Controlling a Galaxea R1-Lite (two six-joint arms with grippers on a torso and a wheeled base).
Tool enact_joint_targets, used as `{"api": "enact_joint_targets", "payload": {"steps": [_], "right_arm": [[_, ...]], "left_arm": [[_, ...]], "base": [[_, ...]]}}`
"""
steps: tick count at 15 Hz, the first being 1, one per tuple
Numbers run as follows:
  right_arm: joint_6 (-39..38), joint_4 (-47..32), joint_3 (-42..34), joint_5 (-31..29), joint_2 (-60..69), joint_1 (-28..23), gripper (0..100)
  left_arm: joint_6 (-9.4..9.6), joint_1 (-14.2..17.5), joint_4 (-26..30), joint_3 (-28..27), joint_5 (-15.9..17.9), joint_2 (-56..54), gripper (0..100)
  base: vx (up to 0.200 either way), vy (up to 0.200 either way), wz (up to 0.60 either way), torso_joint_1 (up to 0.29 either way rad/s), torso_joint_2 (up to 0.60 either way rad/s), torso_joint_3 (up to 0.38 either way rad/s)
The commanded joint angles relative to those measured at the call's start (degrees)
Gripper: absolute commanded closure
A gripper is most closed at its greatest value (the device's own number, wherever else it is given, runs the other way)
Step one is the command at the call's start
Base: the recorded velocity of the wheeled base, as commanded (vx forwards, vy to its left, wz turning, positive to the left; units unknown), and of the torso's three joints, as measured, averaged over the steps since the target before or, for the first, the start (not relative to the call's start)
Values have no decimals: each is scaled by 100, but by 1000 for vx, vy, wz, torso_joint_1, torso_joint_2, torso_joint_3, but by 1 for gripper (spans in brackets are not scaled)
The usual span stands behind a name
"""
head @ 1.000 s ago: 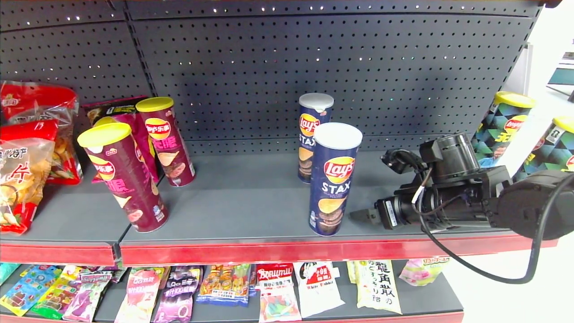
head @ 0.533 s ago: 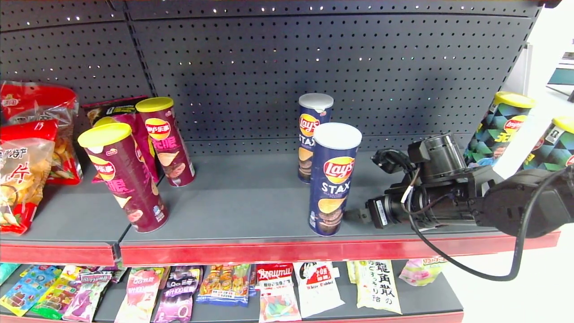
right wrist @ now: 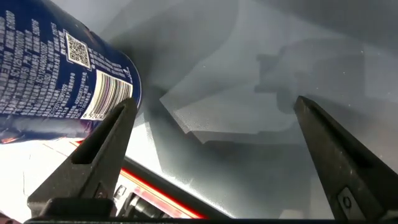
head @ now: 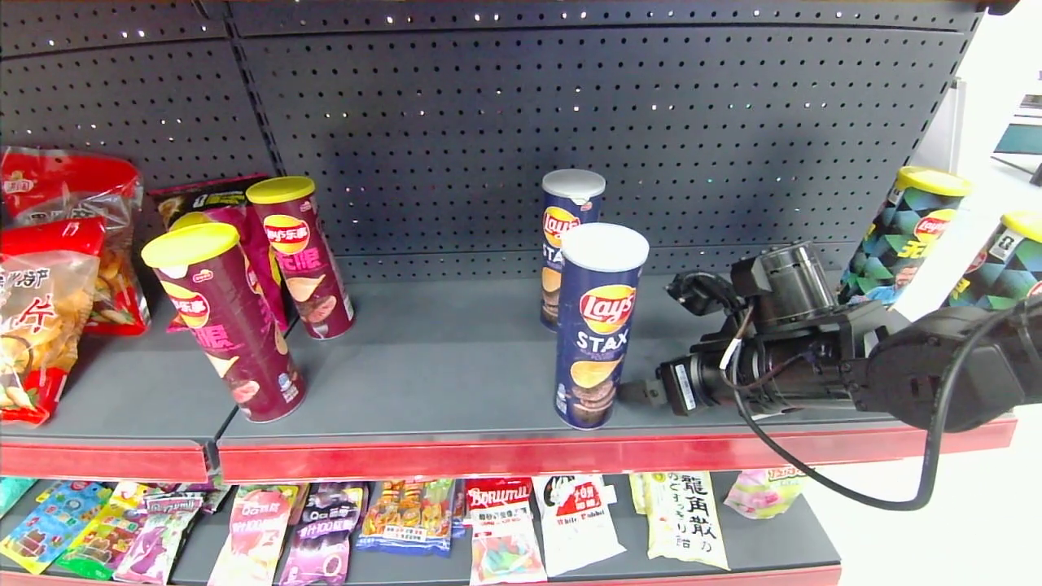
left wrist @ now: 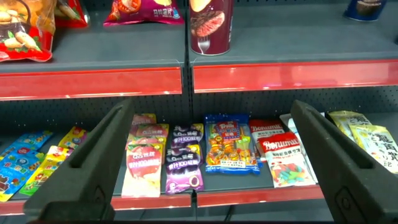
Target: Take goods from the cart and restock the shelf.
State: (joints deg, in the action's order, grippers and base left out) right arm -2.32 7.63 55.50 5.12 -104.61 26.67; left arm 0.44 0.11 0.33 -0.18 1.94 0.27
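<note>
At the shelf's (head: 456,366) near edge: blue can (head: 598,325) standing, long axis vertical, second can (head: 572,212) just behind it
Right gripper (head: 633,392): spread wide, empty, low at the blue can's right side
Key relation: blue can lies left of the fingers, beside one tip, not between them
Left gripper (left wrist: 211,109): spread, empty, facing the lower shelf (left wrist: 261,196)

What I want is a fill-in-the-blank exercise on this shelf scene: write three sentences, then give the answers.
1. The front blue can on the upper shelf has a ____ lid.
2. The maroon cans have ____ lids.
3. The right gripper, low beside the front blue can, has its fingers ____.
Missing words: white; yellow; open.
</note>
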Motion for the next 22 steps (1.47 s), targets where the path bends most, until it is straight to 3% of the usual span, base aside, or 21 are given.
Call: {"api": "enact_joint_targets", "payload": {"steps": [1, 22], "right_arm": [[-6, 2, 39, 7, -42, 40, 0], [21, 212, 39, -2, -174, 268, 0]], "left_arm": [[0, 7, 2, 1, 0, 0, 0], [0, -2, 2, 1, 0, 0, 0]], "base": [[0, 0, 0, 0, 0, 0], [0, 0, 0, 0, 0, 0]]}}
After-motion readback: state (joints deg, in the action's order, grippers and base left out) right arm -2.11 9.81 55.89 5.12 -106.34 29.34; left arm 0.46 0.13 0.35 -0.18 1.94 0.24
